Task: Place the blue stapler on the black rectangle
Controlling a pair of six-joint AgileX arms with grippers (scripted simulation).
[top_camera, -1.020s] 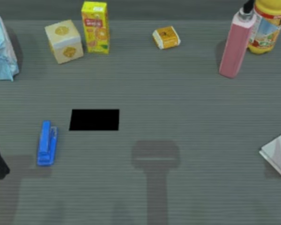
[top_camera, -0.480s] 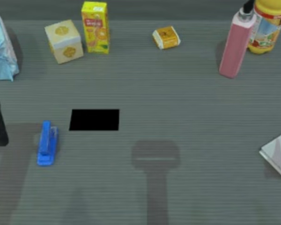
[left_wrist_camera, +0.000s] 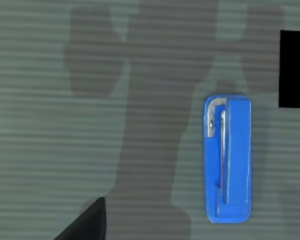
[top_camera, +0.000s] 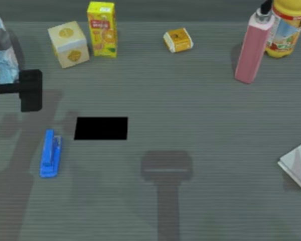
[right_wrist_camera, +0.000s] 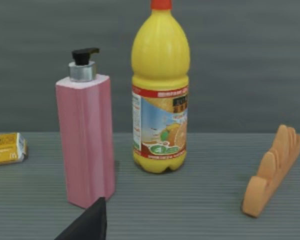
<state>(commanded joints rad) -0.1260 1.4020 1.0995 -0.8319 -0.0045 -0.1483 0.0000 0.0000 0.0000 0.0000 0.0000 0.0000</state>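
The blue stapler (top_camera: 50,153) lies flat on the counter (top_camera: 200,110), just left of the black rectangle (top_camera: 101,128), not touching. Left tool (top_camera: 25,90) hovers above it, probably lining up; can't tell its grip state.

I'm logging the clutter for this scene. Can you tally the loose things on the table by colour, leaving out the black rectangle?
Blue: 2, the blue stapler and the pale blue packet
Yellow or cream: 4, juice carton, cube box, small wrapped pack, juice bottle
Pink: 1, pump bottle
Orange: 1, ridged piece
White: 1, flat item at the right edge
Total: 9
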